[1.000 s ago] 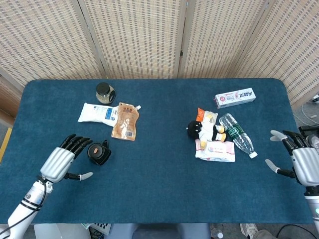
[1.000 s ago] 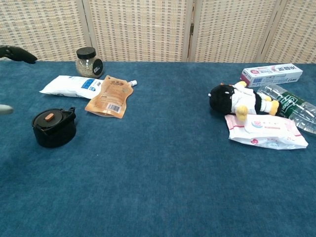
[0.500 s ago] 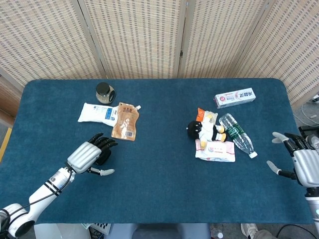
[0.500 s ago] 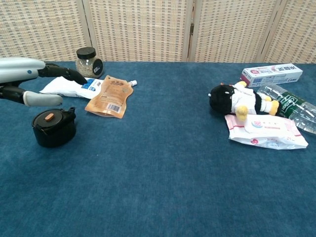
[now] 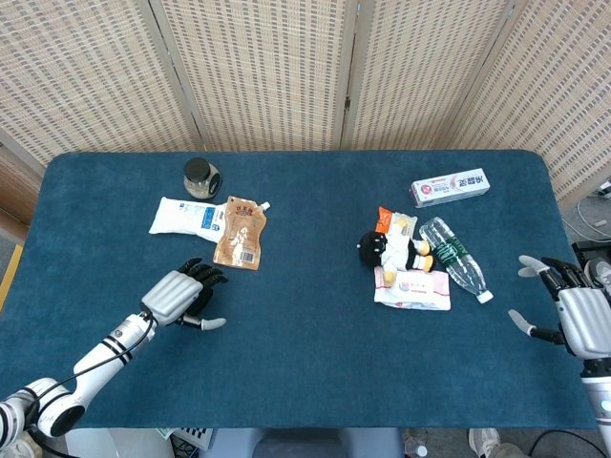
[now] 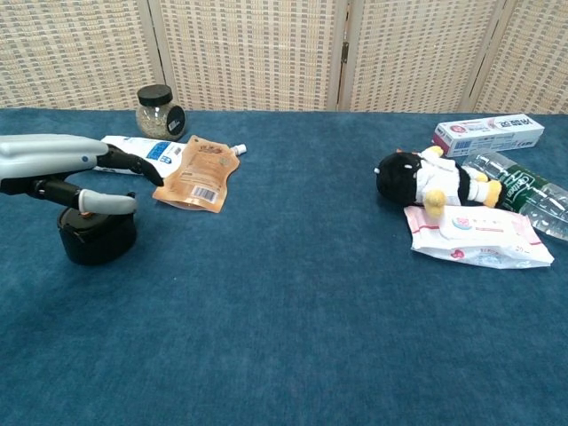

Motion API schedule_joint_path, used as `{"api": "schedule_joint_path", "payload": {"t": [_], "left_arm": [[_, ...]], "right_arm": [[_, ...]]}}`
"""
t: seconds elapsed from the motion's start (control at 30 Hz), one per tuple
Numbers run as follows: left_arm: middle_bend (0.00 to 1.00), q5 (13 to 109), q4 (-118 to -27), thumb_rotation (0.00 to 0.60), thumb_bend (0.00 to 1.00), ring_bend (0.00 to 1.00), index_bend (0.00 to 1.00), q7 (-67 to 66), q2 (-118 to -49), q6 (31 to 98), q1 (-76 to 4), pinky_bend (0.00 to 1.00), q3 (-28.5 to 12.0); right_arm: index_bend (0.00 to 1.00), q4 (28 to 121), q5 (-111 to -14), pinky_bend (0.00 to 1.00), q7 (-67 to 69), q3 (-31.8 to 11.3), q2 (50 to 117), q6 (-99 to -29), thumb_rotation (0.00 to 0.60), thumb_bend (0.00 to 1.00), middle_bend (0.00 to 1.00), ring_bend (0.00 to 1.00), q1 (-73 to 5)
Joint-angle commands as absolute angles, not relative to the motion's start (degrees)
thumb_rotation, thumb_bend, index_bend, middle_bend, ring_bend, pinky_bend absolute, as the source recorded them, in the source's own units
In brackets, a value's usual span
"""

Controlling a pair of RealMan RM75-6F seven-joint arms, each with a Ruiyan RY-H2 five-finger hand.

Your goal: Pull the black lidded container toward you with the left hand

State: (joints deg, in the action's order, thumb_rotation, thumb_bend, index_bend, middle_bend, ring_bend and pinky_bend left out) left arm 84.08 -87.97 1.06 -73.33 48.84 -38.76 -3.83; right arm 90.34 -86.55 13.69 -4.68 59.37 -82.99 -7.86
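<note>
The black lidded container (image 6: 94, 240) stands on the blue table at the near left. My left hand (image 6: 55, 165) spreads over it, the dark fingers (image 6: 133, 165) reaching past its far side and the thumb lying just over the lid. In the head view my left hand (image 5: 178, 295) covers the container almost fully. Whether the hand touches the lid is unclear, and nothing is gripped. My right hand (image 5: 576, 312) hovers at the table's right edge, fingers apart and holding nothing.
Behind the container lie a white pouch (image 5: 186, 217) and a brown pouch (image 5: 240, 234), with a glass jar (image 5: 200, 177) further back. At the right are a penguin plush (image 5: 387, 246), a wipes pack (image 5: 412, 288), a water bottle (image 5: 455, 258) and a toothpaste box (image 5: 450, 187).
My left hand has moved from the container's left side to right over it and has come down close to the lid. The container and my right hand have stayed put.
</note>
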Motion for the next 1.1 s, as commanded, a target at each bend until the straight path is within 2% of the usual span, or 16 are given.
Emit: {"api": "schedule_joint_path", "payload": {"t": [0.03, 0.27, 0.4, 1.1], "left_arm": [[0.18, 83.8, -87.7, 0.085, 0.1, 0.11, 0.19, 0.9, -73.6, 48.8, -38.8, 0.0, -3.6], [0.22, 82.5, -86.9, 0.084, 0.1, 0.12, 0.24, -0.3, -74.2, 48.4, -38.7, 0.0, -2.7], [0.28, 82.2, -86.8, 0.085, 0.1, 0.16, 0.25, -0.5, -74.1, 48.5, -38.4, 0.0, -2.1], [0.31, 84.0, -91.3, 0.087, 0.1, 0.19, 0.27, -3.2, -68.8, 55.0, -32.0, 0.0, 3.5]], "right_arm": [[0.19, 90.3, -86.4, 0.15, 13.7, -4.7, 59.4, -82.9, 0.6, 0.25, 0.33, 0.16, -7.8], [0.19, 90.0, -86.3, 0.15, 14.0, -4.5, 59.6, -82.9, 0.6, 0.25, 0.33, 0.16, -7.5], [0.19, 89.9, -86.2, 0.15, 14.1, -4.5, 59.7, -83.0, 0.6, 0.25, 0.33, 0.16, -7.4], [0.19, 90.1, -87.0, 0.15, 14.0, -4.3, 59.9, -82.8, 0.6, 0.25, 0.33, 0.16, -7.4]]}}
